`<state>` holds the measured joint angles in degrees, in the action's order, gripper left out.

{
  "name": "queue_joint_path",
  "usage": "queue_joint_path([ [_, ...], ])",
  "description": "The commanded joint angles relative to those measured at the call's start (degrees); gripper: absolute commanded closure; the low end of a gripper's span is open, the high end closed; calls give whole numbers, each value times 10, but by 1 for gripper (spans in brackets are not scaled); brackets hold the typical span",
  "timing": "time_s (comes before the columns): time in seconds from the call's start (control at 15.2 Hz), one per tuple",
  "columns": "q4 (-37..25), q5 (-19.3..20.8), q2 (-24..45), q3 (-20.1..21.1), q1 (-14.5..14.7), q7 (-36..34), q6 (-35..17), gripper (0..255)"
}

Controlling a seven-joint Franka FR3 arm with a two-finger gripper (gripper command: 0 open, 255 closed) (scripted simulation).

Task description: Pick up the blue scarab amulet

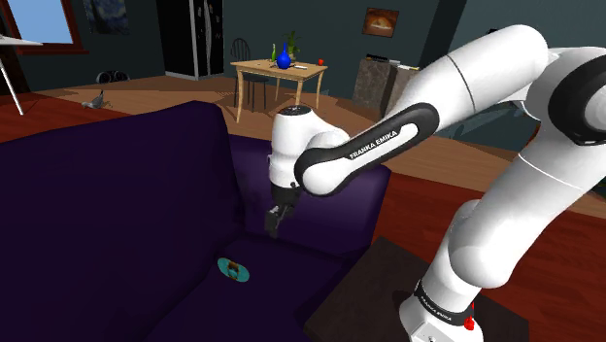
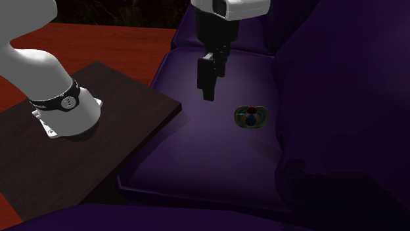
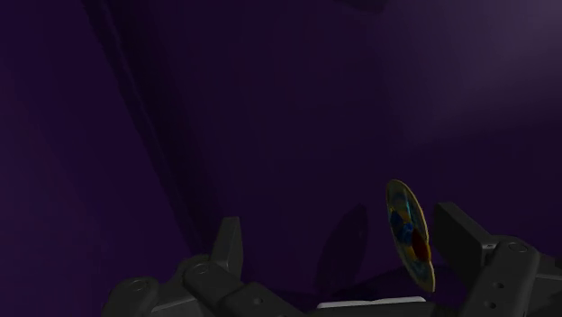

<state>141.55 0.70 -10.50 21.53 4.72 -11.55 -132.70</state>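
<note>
Shoulder view: white arm (image 1: 369, 151) reaches from the dark stand (image 1: 384, 277) out over a deep purple sofa (image 1: 117, 194). Black fingers (image 1: 275, 223) point down, hanging above the seat cushion with a clear gap of air beneath.

Amulet (image 1: 234, 270) stands tilted on its edge on the seat cushion, close to the cushion's back edge where the backrest rises. It is a small oval with a teal-blue face and dark centre.

Second exterior view: fingers (image 2: 209, 88) are above the seat's middle. The amulet (image 2: 250, 117) is near them, toward the backrest, and apart from them. Stand (image 2: 98, 151) abuts the seat's front edge.

Wrist view: fingers (image 3: 227, 248) are spread apart, nothing clasped. The amulet (image 3: 410, 234) shows gold-rimmed with blue and red patches, in the gap, nearer one finger and untouched.
</note>
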Motion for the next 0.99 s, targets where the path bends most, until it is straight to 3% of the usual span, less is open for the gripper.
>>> queue_joint_path([
  [0.0,-14,40,46,18,-2,-33,-32,0],
  [0.33,-72,175,169,37,12,-139,-78,0],
  [0.66,-152,308,291,12,65,-235,-89,0],
  [0.92,-169,344,329,-5,83,-263,-104,0],
])
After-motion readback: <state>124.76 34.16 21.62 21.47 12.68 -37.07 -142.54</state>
